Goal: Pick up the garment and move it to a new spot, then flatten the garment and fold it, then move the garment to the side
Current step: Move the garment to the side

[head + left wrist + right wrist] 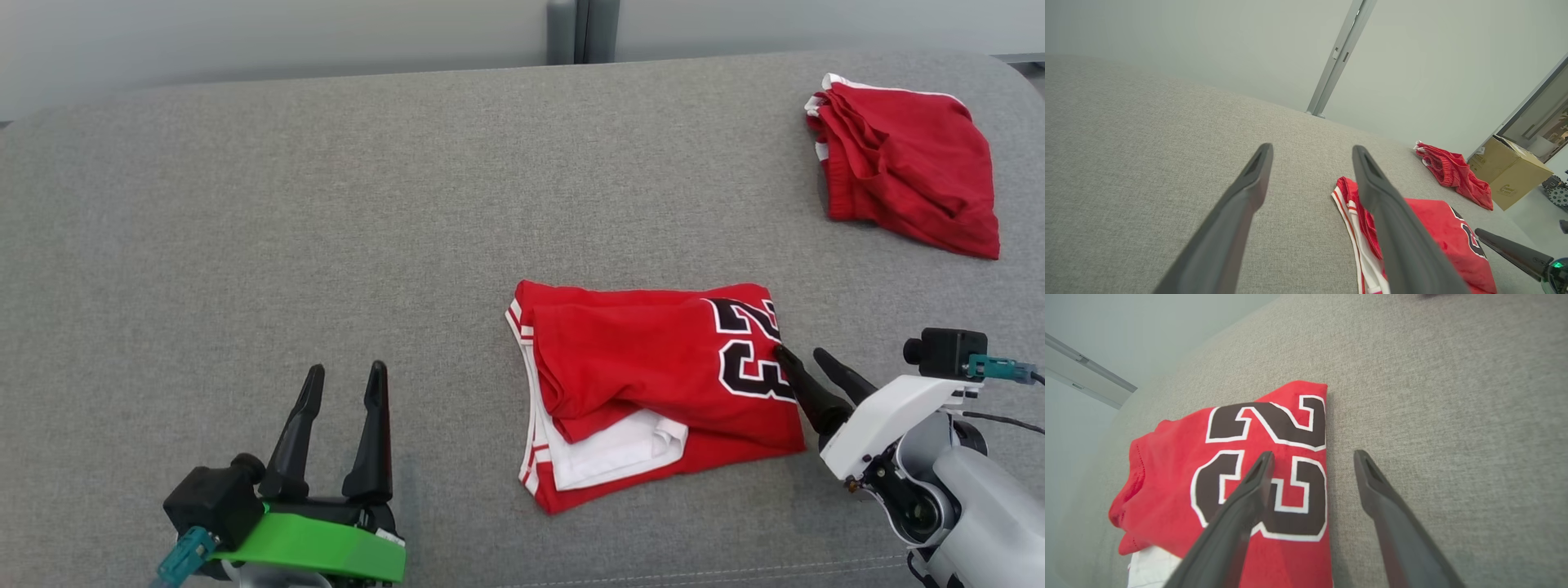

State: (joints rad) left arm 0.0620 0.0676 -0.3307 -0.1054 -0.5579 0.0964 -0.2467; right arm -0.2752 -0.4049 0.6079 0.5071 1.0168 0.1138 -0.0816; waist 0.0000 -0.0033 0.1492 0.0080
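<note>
A folded red jersey (653, 384) with a black-and-white number 23 and white trim lies in the middle of the grey cushion (326, 204). My right gripper (804, 354) is open at the garment's right edge: one finger is over the number, the other over bare cushion. In the right wrist view the garment (1180, 477) fills the left and the right gripper (1312, 457) straddles its edge. My left gripper (344, 377) is open and empty at the lower left, well clear of the garment. The left wrist view shows the left gripper (1312, 150) over bare cushion with the garment (1437, 232) to its right.
A second red garment (902, 163) lies bunched at the back right corner of the cushion, also in the left wrist view as red cloth (1451, 171). A cardboard box (1508, 171) stands on the floor beyond the cushion's right end. A pale wall runs behind.
</note>
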